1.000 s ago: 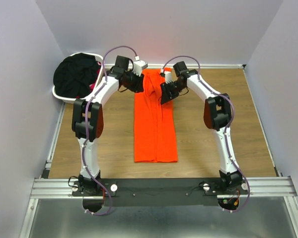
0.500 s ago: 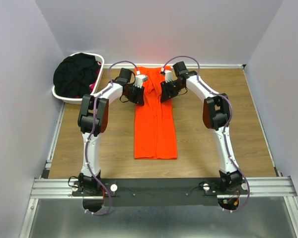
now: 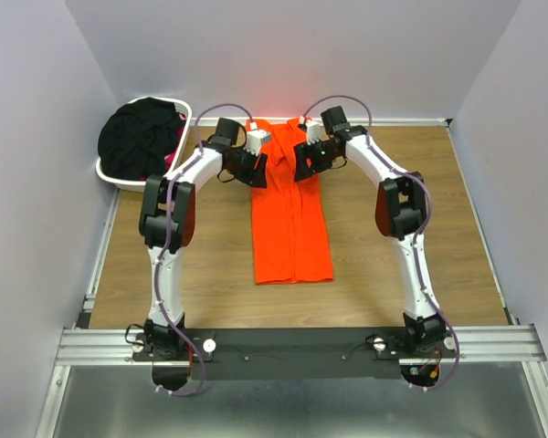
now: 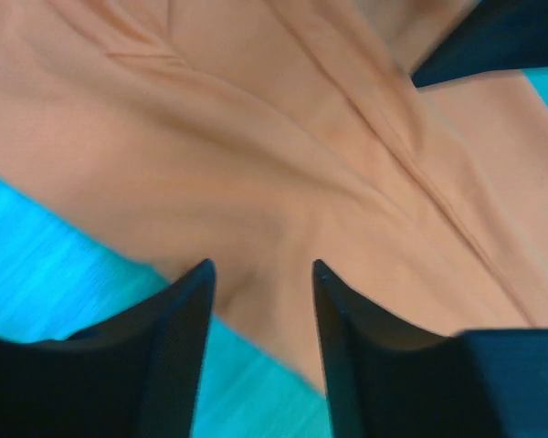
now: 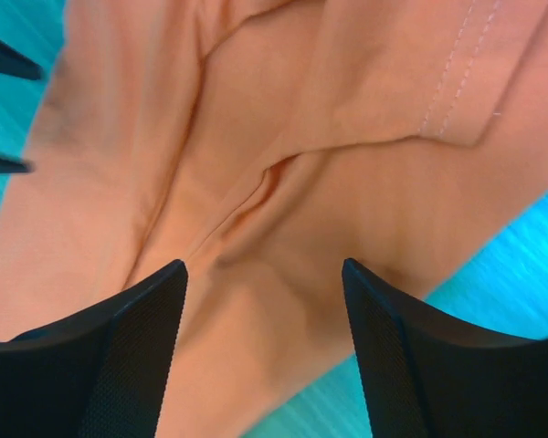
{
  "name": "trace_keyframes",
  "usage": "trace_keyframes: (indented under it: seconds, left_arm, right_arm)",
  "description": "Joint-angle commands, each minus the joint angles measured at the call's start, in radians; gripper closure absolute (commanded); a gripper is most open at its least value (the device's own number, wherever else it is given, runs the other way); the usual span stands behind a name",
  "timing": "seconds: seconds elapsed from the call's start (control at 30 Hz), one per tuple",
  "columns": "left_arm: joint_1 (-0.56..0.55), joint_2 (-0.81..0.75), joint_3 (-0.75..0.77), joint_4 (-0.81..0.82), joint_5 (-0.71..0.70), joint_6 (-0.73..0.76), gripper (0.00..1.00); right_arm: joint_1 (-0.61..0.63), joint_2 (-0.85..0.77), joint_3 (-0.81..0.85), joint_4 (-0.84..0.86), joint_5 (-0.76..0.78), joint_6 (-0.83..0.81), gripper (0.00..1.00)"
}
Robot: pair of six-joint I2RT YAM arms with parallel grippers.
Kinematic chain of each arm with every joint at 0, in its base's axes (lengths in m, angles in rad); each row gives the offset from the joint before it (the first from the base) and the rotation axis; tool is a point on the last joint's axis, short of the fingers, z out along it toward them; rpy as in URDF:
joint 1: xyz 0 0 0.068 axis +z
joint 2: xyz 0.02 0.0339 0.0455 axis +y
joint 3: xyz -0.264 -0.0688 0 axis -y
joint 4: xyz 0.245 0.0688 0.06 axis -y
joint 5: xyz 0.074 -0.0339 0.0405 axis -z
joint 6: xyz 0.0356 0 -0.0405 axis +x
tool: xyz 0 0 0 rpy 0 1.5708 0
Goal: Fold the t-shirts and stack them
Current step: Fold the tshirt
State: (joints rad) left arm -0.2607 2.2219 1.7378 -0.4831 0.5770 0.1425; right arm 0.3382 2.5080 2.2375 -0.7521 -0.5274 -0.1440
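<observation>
The plain bright orange cloth t-shirt (image 3: pixel 292 237) lies on the brown wooden table top (image 3: pixel 201 265), folded lengthwise into a long narrow strip. Its near hem is fairly square and faces the arm bases, and its far end reaches almost to the back wall. The two arms meet over the far part of the strip, with the left gripper (image 3: pixel 258 169) at its left edge and the right gripper (image 3: pixel 301 162) at its right edge, close to each other. Both wrist views show the fingers (image 4: pixel 178 347) apart with nothing clamped between them, the right pair spread wider than the left. The cloth below lies loose and creased (a soft ridge runs up between the layers under the right one). The crosswise fold looks like the step to come, and the main risk is a shallow pinch that catches only the top layer, so the side flaps fall open when the end is lifted. Uneven lifting by the two sides would skew the strip, and the ridges could get pressed into the fold. With the grippers this near each other, a careless closing move might also knock them together. Farther back at the left, well apart from the orange shirt, the white plastic laundry basket (image 3: pixel 110 173) holds heaped black t-shirts (image 3: pixel 142 137) and a bit of pink cloth (image 3: pixel 171 160), not yet folded.
</observation>
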Motion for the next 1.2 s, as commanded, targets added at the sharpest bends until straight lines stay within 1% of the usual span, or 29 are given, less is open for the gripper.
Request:
trace_keyframes:
  seconds: [0.0, 0.03, 0.07, 0.1, 0.13, 0.17, 0.2, 0.27, 0.3, 0.37, 0.4, 0.43, 0.47, 0.5, 0.53, 0.57, 0.6, 0.63, 0.67, 0.73, 0.77, 0.8, 0.87, 0.9, 0.97, 1.0, 1.03, 1.17]
  left_arm:
    - [0.008, -0.277, -0.036, -0.043, 0.078, 0.149, 0.32]
    - [0.009, -0.328, -0.096, -0.043, 0.08, 0.173, 0.32]
    - [0.009, -0.431, -0.133, -0.032, 0.083, 0.224, 0.31]
    - [0.009, -0.482, -0.205, -0.019, 0.087, 0.248, 0.3]
    - [0.009, -0.534, -0.243, -0.018, 0.086, 0.279, 0.29]
    - [0.009, -0.633, -0.283, 0.006, 0.067, 0.316, 0.24]
    - [0.011, -0.683, -0.361, 0.021, 0.06, 0.337, 0.21]
    - [0.011, -0.766, -0.435, 0.038, 0.057, 0.396, 0.19]
    - [0.011, -0.834, -0.501, 0.028, 0.102, 0.47, 0.19]
    - [0.009, -0.895, -0.567, -0.024, 0.162, 0.558, 0.19]
    - [0.003, -0.957, -0.602, -0.037, 0.181, 0.592, 0.19]
    - [-0.012, -0.987, -0.676, -0.048, 0.201, 0.662, 0.19]
    - [-0.024, -1.045, -0.714, -0.048, 0.196, 0.692, 0.19]
    - [-0.044, -1.071, -0.751, -0.045, 0.182, 0.715, 0.19]
    - [-0.087, -1.093, -0.823, -0.04, 0.147, 0.745, 0.19]
    - [-0.109, -1.128, -0.851, -0.028, 0.136, 0.759, 0.2]
    - [-0.126, -1.143, -0.877, -0.023, 0.139, 0.775, 0.21]
    - [-0.168, -1.156, -0.926, -0.023, 0.144, 0.817, 0.21]
    - [-0.198, -1.183, -0.949, -0.015, 0.142, 0.842, 0.21]
    - [-0.265, -1.206, -1.019, 0.014, 0.101, 0.865, 0.22]
    - [-0.325, -1.217, -1.04, 0.047, 0.08, 0.899, 0.22]
    - [-0.356, -1.219, -1.075, 0.058, 0.045, 0.92, 0.23]
    - [-0.408, -1.216, -1.104, 0.095, 0.008, 0.953, 0.25]
    - [-0.458, -1.203, -1.13, 0.106, -0.017, 0.969, 0.27]
    - [-0.509, -1.185, -1.153, 0.133, -0.037, 0.982, 0.29]
    - [-0.555, -1.179, -1.166, 0.149, -0.049, 0.982, 0.31]
    - [-0.575, -1.171, -1.19, 0.188, -0.075, 0.976, 0.33]
    - [-0.604, -1.119, -1.21, 0.259, -0.094, 0.96, 0.35]
  right_arm:
    - [-0.01, -0.214, -0.077, -0.023, 0.014, -0.08, 0.21]
    - [-0.01, -0.259, -0.1, -0.027, 0.003, -0.097, 0.21]
    - [-0.01, -0.297, -0.125, -0.035, -0.008, -0.139, 0.2]
    - [-0.01, -0.377, -0.178, -0.053, -0.025, -0.161, 0.2]
    - [-0.008, -0.414, -0.205, -0.061, -0.026, -0.183, 0.2]
    - [-0.007, -0.487, -0.263, -0.081, -0.026, -0.228, 0.2]
    - [-0.005, -0.488, -0.286, -0.096, -0.026, -0.255, 0.2]
    - [-0.002, -0.584, -0.35, -0.124, -0.022, -0.304, 0.2]
    - [-0.001, -0.616, -0.424, -0.153, -0.025, -0.353, 0.19]
    - [0.007, -0.705, -0.495, -0.188, -0.032, -0.408, 0.19]
    - [0.018, -0.731, -0.537, -0.216, -0.042, -0.457, 0.19]
    - [0.024, -0.765, -0.617, -0.225, -0.048, -0.476, 0.19]
    - [0.036, -0.825, -0.668, -0.233, -0.057, -0.498, 0.2]
    - [0.041, -0.865, -0.715, -0.239, -0.074, -0.552, 0.2]
    - [0.048, -0.902, -0.766, -0.234, -0.078, -0.58, 0.2]
    - [0.073, -0.975, -0.88, -0.207, -0.079, -0.618, 0.21]
    - [0.087, -1.007, -0.929, -0.191, -0.072, -0.632, 0.21]
    - [0.105, -1.037, -0.984, -0.175, -0.065, -0.647, 0.21]
    - [0.154, -1.092, -1.071, -0.132, -0.042, -0.675, 0.21]
    - [0.211, -1.138, -1.166, -0.081, -0.01, -0.701, 0.21]
    - [0.273, -1.156, -1.203, -0.054, 0.012, -0.712, 0.22]
    - [0.307, -1.188, -1.286, -0.006, 0.036, -0.748, 0.23]
    - [0.381, -1.219, -1.363, 0.049, 0.058, -0.778, 0.25]
    - [0.404, -1.241, -1.427, 0.103, 0.078, -0.804, 0.26]
    - [0.452, -1.247, -1.486, 0.14, 0.092, -0.848, 0.29]
    - [0.462, -1.246, -1.506, 0.163, 0.095, -0.865, 0.3]
    - [0.467, -1.233, -1.542, 0.175, 0.104, -0.881, 0.32]
    - [0.476, -1.18, -1.586, 0.249, 0.155, -0.916, 0.34]
